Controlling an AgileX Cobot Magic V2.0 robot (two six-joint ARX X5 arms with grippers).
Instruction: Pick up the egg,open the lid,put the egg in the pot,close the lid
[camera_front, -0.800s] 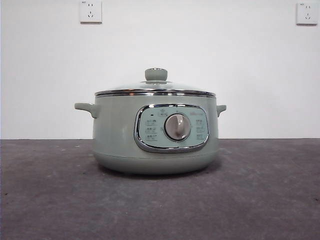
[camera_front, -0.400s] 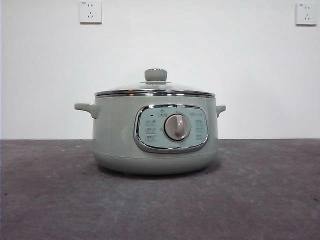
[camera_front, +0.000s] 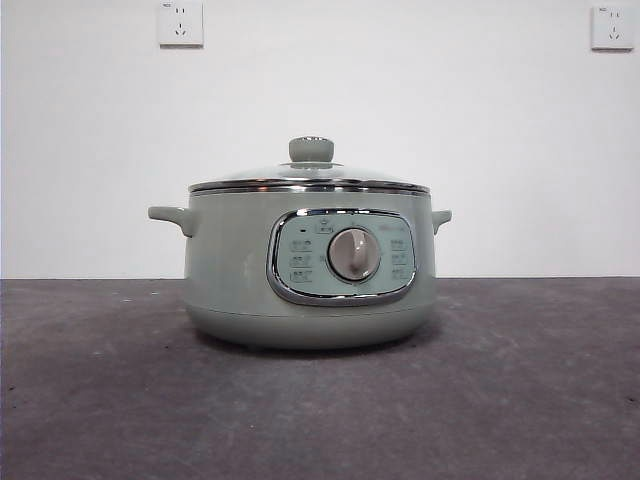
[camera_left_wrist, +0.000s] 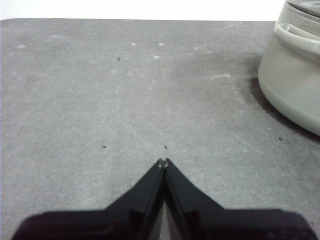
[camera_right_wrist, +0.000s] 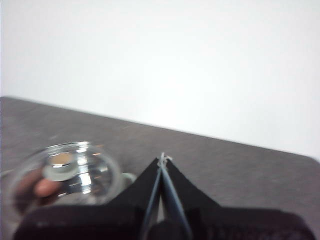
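A pale sage-green round electric pot sits on the grey table, domed glass lid on. The left tool and right tool are both pressed together, empty.

So the right gripper has its two black jaws pressed together, tips meeting in a point, nothing between them. It sits up above the grey table, which runs off to a white wall at around 12 o'clock. Down at about 9 o'clock from the tips there's the glass lid, seen from above and pretty blurry, with its pale green knob near the middle. Through the glass, at the 8 o'clock side, there's a reddish-brown blob that looks like the egg inside the pot. A bit of pale green handle peeks out right beside the jaw.
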